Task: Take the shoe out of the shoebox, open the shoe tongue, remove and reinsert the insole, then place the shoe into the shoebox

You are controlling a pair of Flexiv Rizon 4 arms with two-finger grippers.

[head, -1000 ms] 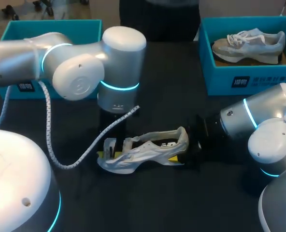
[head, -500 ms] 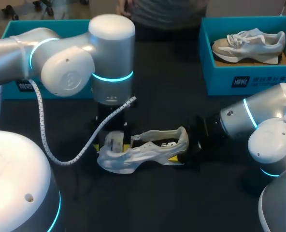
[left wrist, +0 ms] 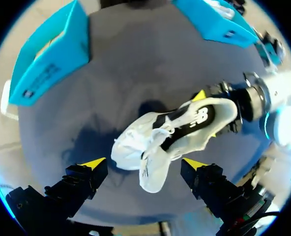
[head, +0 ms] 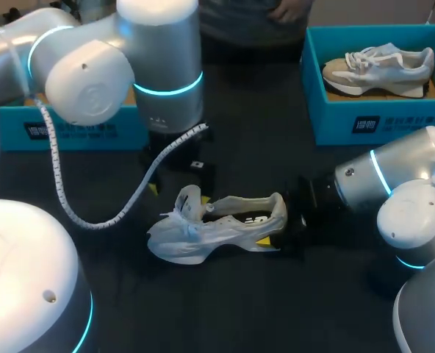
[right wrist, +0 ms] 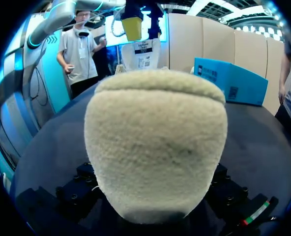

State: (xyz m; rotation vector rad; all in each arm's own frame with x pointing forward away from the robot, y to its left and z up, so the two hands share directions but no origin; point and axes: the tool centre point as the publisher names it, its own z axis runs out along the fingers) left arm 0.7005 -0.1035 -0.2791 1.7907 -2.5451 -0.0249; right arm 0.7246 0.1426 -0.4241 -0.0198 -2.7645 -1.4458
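White shoe (head: 217, 228) sits on the table (head: 276, 309), tongue end up. Right end effector (head: 285, 223) clamps its heel. Left end effector (left wrist: 144, 163) spread open above the toe, not touching.

A dark printed label (head: 398, 123) marks the right shoebox (head: 335, 118); a second label (head: 70, 132) marks the left shoebox (head: 15, 118). Neither can be read.
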